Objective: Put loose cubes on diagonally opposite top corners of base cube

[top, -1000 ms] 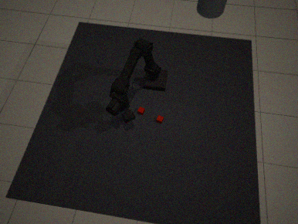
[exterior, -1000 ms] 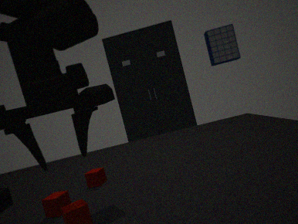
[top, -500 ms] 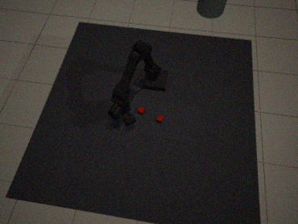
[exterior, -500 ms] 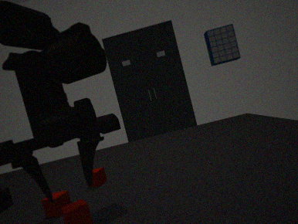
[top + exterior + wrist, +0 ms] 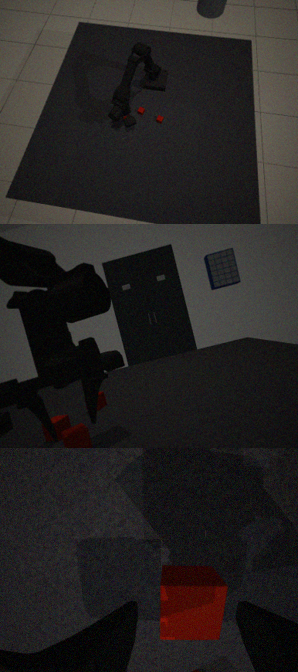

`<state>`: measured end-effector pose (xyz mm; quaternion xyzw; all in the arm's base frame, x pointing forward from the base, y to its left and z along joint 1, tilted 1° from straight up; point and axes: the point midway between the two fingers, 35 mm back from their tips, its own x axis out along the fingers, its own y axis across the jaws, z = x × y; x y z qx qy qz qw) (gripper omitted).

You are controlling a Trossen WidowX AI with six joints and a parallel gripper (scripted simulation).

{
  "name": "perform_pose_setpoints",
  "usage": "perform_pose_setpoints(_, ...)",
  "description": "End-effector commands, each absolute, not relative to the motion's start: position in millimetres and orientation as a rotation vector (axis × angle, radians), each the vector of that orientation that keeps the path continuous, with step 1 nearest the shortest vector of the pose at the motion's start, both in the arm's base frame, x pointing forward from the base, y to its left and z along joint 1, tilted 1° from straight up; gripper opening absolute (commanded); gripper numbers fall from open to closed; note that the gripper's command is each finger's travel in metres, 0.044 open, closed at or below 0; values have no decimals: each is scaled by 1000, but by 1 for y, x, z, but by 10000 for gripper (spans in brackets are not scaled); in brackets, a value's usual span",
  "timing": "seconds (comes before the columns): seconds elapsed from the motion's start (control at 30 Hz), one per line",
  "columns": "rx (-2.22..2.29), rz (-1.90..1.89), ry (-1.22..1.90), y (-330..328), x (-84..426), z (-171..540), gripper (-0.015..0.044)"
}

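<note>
Three red cubes stand on the dark mat; which one is the base is not clear. One cube (image 5: 125, 117) (image 5: 79, 437) (image 5: 192, 613) is partly hidden under my gripper (image 5: 123, 123) (image 5: 74, 431) (image 5: 188, 609) in the top view. The gripper is open and points down, with this cube showing between its fingers in the wrist view; fingertip height is hard to judge. A second cube (image 5: 141, 110) (image 5: 61, 422) stands close by, partly behind a finger in the exterior view. A third cube (image 5: 160, 119) (image 5: 102, 401) stands farther right in the top view. A red sliver shows at the wrist view's bottom edge.
The dark mat (image 5: 208, 162) lies on a tiled floor. The arm's base (image 5: 157, 86) stands behind the cubes in the top view. A grey cylinder (image 5: 211, 8) stands beyond the mat. A dark cabinet (image 5: 150, 332) and a blue-edged panel (image 5: 224, 268) are in the background.
</note>
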<state>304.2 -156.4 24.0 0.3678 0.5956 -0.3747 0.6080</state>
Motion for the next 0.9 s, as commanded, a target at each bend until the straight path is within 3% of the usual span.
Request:
perform_pose_setpoints(0.0,849,-874,1385,-156,302,15,265)
perform_pose_setpoints(0.13,849,-874,1385,-156,302,11,265)
perform_pose_setpoints(0.33,849,-874,1385,-156,302,11,107)
perform_pose_setpoints(0.87,839,-879,1349,-158,308,38,105)
